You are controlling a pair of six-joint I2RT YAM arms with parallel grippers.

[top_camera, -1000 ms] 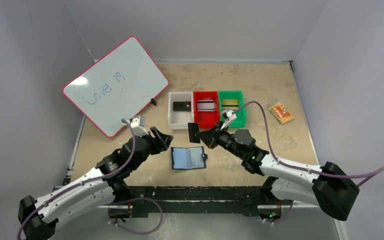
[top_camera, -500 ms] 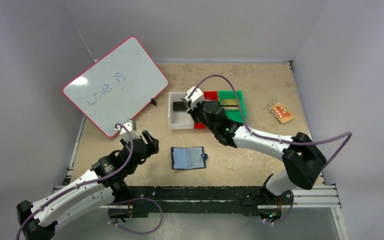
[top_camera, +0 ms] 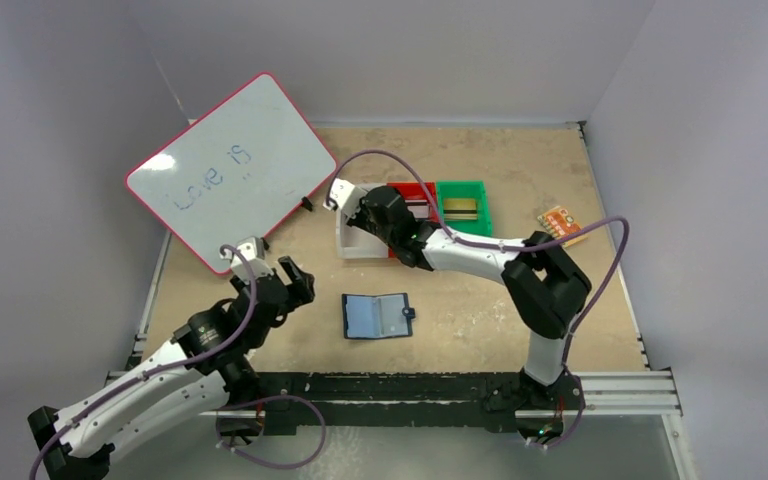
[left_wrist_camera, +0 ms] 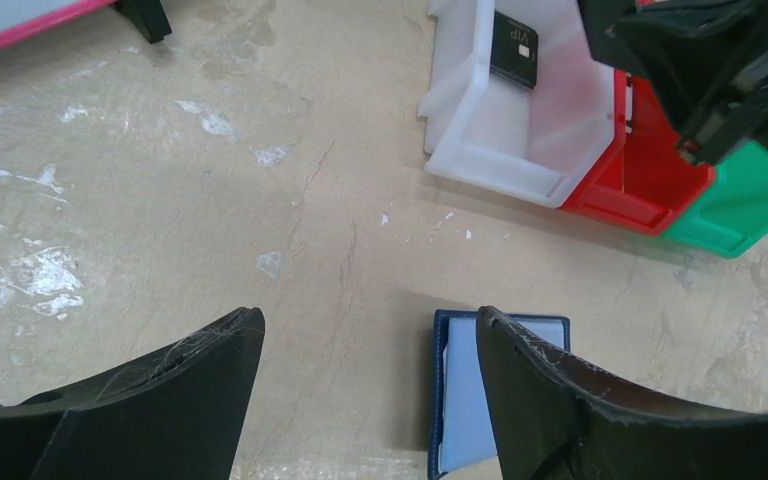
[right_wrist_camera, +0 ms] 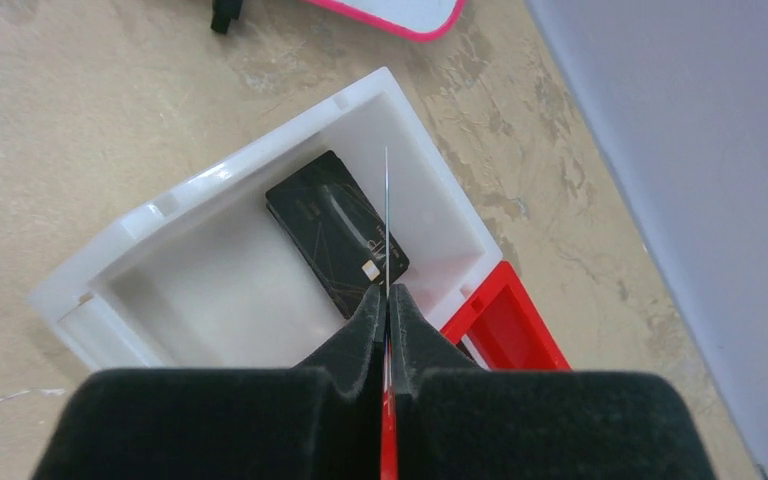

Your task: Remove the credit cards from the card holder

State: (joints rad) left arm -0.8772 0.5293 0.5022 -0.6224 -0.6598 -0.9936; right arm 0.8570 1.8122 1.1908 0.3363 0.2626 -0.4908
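From above, the small navy-blue folding card holder [top_camera: 377,316] lies spread open and flat on the beige table [top_camera: 520,160], on the near side of the white plastic bin [top_camera: 352,245] and apart from it. Its inside is pale blue-grey with a dark navy border, and a little snap tab sticks out from its right edge. The left hand [top_camera: 295,283] hovers to the near left of the bin, beside the holder and not touching it. The right hand [top_camera: 362,218] hangs over the bin.

In the left wrist view, the left hand [left_wrist_camera: 370,400] has its two black fingers [left_wrist_camera: 160,410] spread wide with nothing between them. A corner of the card holder [left_wrist_camera: 460,400] shows just beside the right finger, a navy rim around a pale lining. Beyond it, the white plastic bin [left_wrist_camera: 500,150] holds a black card [left_wrist_camera: 513,50] lettered VIP.

In the right wrist view, the right hand [right_wrist_camera: 387,300] is pinched tight on a thin card [right_wrist_camera: 387,220] seen edge-on. The card stands upright over the bin [right_wrist_camera: 210,180], above the black card [right_wrist_camera: 335,230] lying on the bin's floor.
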